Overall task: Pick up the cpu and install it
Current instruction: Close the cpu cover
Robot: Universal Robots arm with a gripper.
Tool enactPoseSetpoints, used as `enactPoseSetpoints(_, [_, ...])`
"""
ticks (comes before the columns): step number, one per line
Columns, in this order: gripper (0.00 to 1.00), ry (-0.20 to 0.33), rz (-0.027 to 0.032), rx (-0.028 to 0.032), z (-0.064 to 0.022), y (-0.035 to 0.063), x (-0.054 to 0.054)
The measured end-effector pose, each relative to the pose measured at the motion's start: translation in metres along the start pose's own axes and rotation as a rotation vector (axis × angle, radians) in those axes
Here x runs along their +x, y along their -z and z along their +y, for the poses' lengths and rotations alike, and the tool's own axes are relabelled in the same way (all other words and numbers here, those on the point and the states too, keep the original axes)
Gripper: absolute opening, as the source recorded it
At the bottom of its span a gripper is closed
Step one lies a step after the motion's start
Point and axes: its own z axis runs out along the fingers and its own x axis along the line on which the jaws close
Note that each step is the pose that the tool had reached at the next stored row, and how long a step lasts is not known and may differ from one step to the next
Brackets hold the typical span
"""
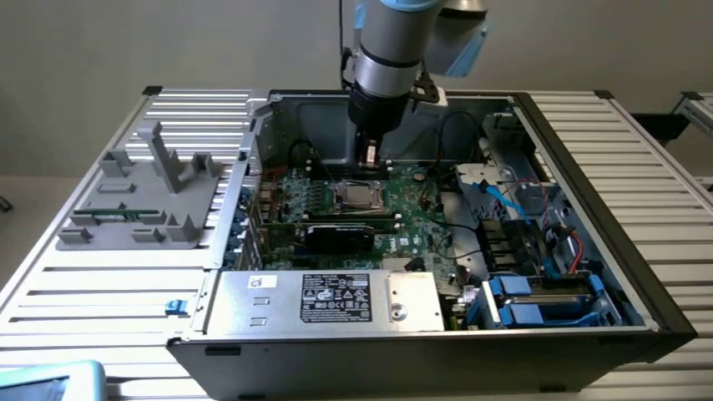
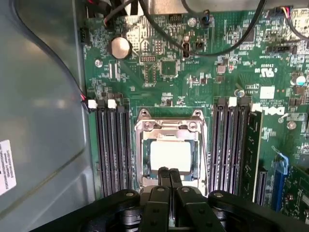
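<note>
The cpu (image 2: 170, 154) is a small pale square chip that lies flat inside the metal socket frame (image 2: 169, 126) on the green motherboard; the exterior view shows the cpu (image 1: 359, 195) in the middle of the open computer case. My gripper (image 2: 169, 172) hangs just above the chip's edge with its two black fingers pressed together and nothing between them. In the exterior view the gripper (image 1: 368, 159) points straight down over the socket, a short gap above the board.
Black memory slots (image 2: 113, 145) flank the socket on both sides. Black cables (image 2: 217, 43) loop over the board. The case wall (image 2: 38, 121) stands close by. A silver power supply (image 1: 323, 296), blue drive bays (image 1: 546, 305) and a grey fixture (image 1: 145, 200) holding a green stick surround the work area.
</note>
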Motion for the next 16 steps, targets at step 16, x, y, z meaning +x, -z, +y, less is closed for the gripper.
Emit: enactPoseSetpoints(16, [0.12, -0.001, -0.0004, 0.0115, -0.0245, -0.0316, -0.004])
